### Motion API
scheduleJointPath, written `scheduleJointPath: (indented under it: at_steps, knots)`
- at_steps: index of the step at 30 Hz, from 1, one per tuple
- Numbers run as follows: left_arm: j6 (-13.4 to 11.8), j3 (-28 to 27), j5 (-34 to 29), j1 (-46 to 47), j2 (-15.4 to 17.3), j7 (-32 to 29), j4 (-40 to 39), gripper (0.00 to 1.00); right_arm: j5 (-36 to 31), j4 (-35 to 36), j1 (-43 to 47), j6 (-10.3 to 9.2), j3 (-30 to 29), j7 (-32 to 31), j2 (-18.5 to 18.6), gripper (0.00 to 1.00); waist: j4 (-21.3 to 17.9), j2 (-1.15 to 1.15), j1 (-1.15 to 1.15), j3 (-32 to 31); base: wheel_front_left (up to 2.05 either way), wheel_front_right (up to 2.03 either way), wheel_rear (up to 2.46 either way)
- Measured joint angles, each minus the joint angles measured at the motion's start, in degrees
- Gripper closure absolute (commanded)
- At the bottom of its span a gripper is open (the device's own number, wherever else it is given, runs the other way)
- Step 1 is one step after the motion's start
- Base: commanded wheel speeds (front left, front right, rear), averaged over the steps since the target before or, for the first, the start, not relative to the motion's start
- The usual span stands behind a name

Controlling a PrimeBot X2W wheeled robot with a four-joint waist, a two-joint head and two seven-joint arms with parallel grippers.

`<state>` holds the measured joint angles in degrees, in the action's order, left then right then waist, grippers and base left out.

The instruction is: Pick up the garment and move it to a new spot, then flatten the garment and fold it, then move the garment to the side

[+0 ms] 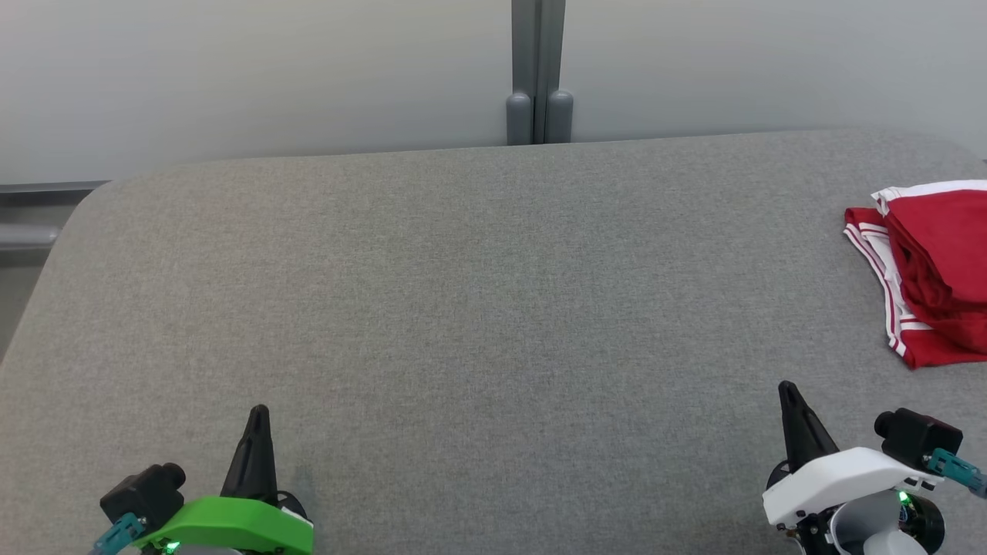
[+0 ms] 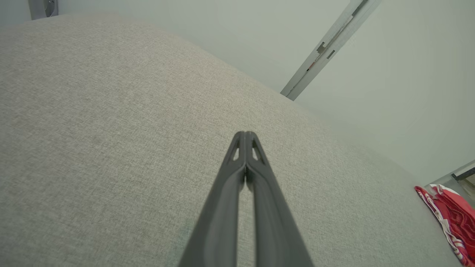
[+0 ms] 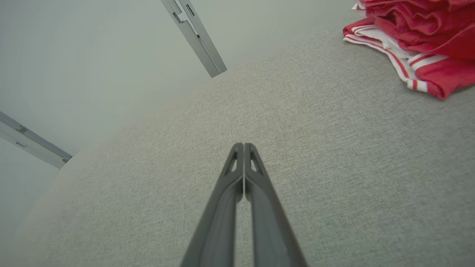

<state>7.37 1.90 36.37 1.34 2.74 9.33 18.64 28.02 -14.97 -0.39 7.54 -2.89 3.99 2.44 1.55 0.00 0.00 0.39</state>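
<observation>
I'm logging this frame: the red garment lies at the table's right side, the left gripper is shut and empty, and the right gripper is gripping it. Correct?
Not quite. The right gripper is shut and empty, away from the red garment, as the right wrist view shows. The rest stands.

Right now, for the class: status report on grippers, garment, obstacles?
Left gripper shut, empty. Right gripper shut, empty. Red garment folded on table, far right, untouched. No obstacle seen.

Our head camera looks down on the table (image 1: 463, 308) from above the left gripper (image 1: 259, 410) and right gripper (image 1: 786, 385). Our wrist cameras ride low behind the fingers (image 2: 222, 207), facing the wall (image 1: 231, 77); all three share the garment (image 1: 937, 262).
</observation>
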Motion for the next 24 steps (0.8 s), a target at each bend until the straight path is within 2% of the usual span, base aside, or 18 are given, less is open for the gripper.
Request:
scheduleJointPath:
  at_steps: [24]
  knots:
    - [0.0, -2.5, 17.9, 1.2, 0.0, -4.8, -1.5, 1.00, 20.5, 0.3, -1.7, 0.00, -1.1, -3.4, 0.1, 1.00, -0.4, 0.00, 0.00, 0.0, 0.00, 0.00, 0.00]
